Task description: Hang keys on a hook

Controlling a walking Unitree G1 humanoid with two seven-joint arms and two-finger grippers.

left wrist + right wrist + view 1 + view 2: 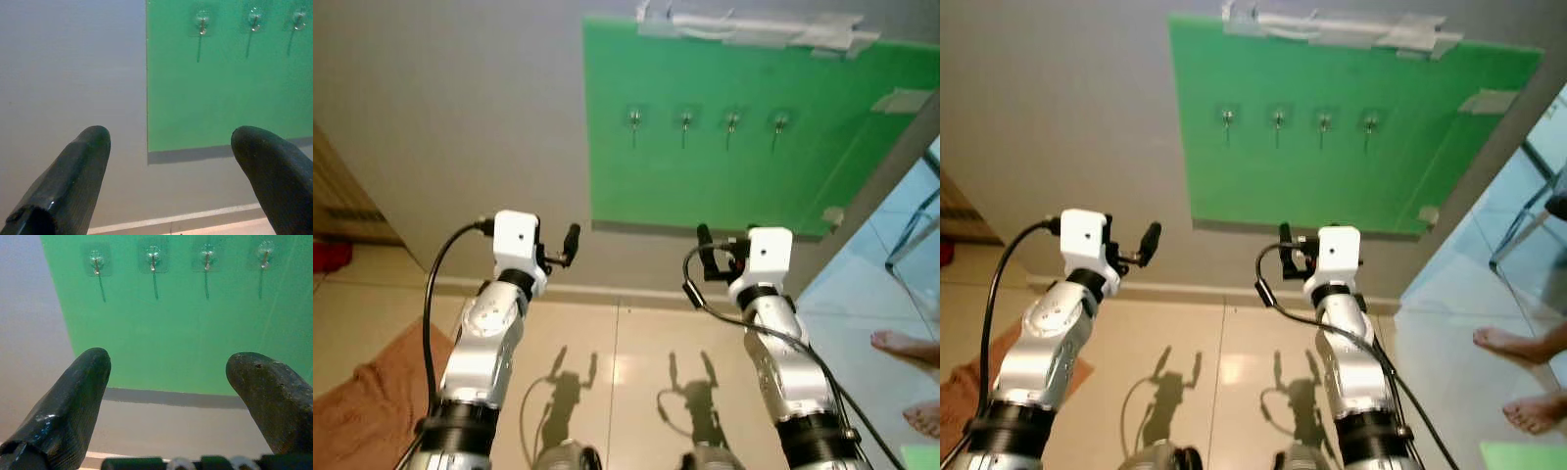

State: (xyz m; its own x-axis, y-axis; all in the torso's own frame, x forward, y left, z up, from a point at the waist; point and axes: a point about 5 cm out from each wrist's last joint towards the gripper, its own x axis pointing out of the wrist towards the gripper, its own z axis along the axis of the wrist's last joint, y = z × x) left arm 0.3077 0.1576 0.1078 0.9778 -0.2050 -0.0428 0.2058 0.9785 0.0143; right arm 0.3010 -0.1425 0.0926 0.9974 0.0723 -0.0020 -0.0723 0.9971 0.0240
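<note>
A green board (754, 176) is taped to the grey wall ahead and carries a row of several small clear hooks, such as the leftmost hook (634, 118) and the rightmost hook (780, 122). Each hook is bare. Both arms are raised in front of the wall, below the board. My left gripper (566, 247) is open and empty, level with the board's lower left corner (147, 149). My right gripper (708, 255) is open and empty too, pointing at the board beneath the hook row (153, 257).
A person's bare feet (906, 343) stand on the tiles at the right, near a metal-framed stool or chair. A brown cloth (362, 401) lies on the floor at the left, below wooden furniture (337, 196). Tiled floor (626, 362) stretches to the wall.
</note>
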